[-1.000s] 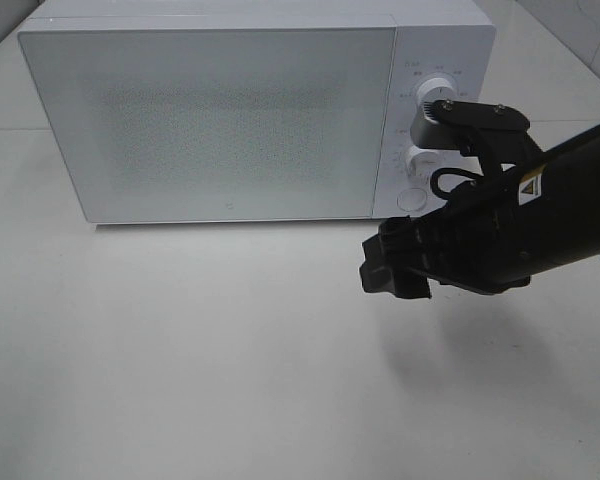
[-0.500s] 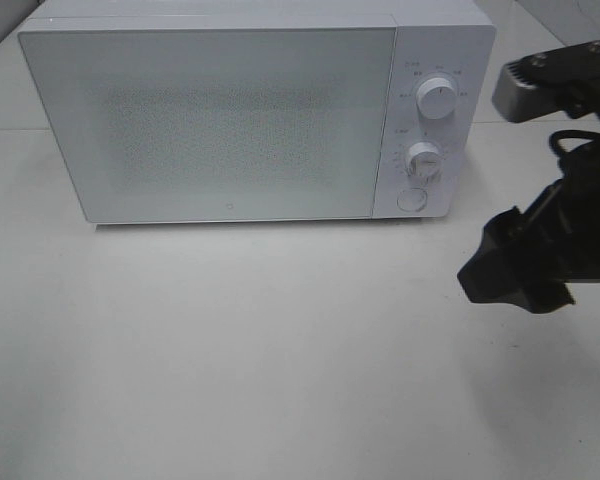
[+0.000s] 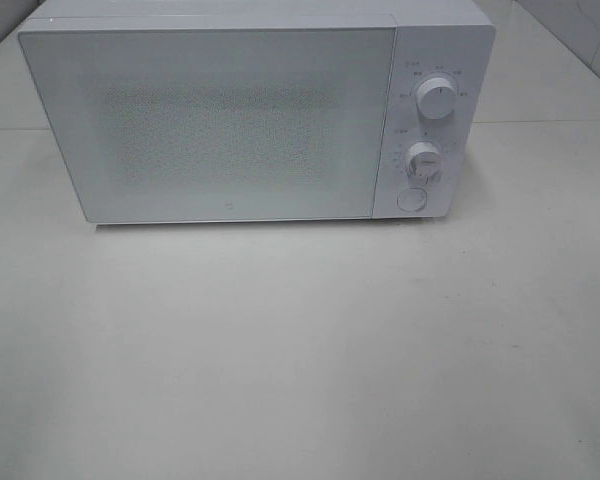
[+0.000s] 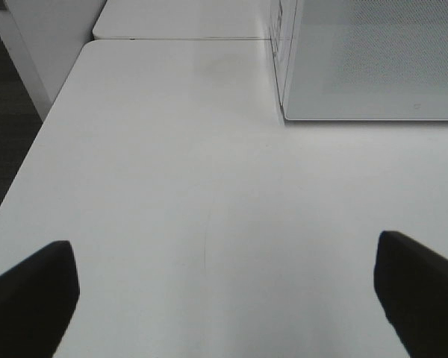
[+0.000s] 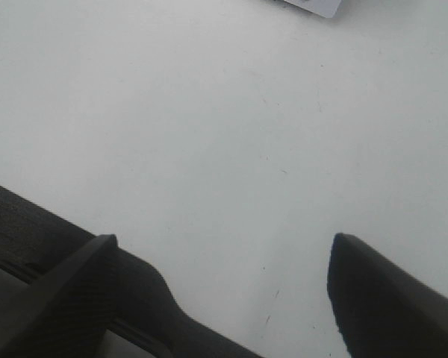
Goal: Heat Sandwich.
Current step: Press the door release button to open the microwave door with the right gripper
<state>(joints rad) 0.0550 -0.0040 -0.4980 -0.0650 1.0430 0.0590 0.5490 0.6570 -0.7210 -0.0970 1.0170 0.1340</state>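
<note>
The white microwave point(image 3: 240, 115) stands at the back of the table with its door point(image 3: 210, 120) shut. The sandwich is out of view in every frame. Neither arm shows in the exterior high view. In the left wrist view my left gripper point(image 4: 224, 298) is open over bare table, with nothing between its fingers point(image 4: 30, 298), and the microwave point(image 4: 373, 60) is ahead of it. My right gripper point(image 5: 224, 276) is also open and empty above the tabletop. A corner of the microwave point(image 5: 313, 6) is just visible at the edge of that view.
The microwave's panel carries two round knobs point(image 3: 436, 98) point(image 3: 423, 160) and a round button point(image 3: 411, 199). White tabletop point(image 3: 300, 350) stretches in front. The left wrist view shows the table edge point(image 4: 30, 164) with dark floor beyond it.
The right arm was in front of the microwave's control panel. It has pulled back to the right and left the exterior high view. The microwave has not moved.
</note>
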